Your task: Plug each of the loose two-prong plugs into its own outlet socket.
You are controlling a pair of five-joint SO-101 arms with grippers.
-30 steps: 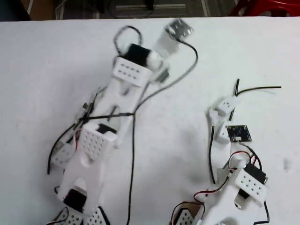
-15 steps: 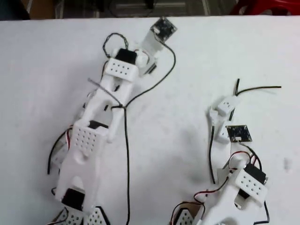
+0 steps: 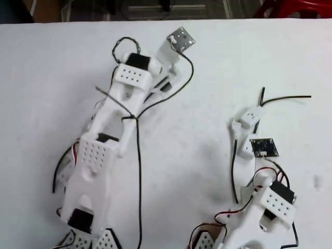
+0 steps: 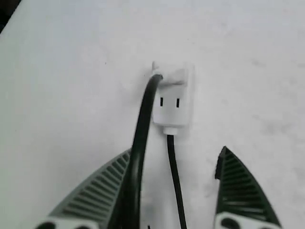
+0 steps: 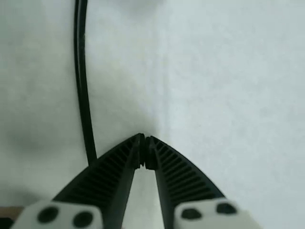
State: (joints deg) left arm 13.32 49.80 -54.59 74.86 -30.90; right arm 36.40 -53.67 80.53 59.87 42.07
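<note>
I can read nothing from here: no text, number or sign is legible in any of my views. The outlet socket in the left wrist view shows two slots and no lettering I can make out. In the high view, any print on the left wrist board and the right wrist board is too small to tell.
</note>
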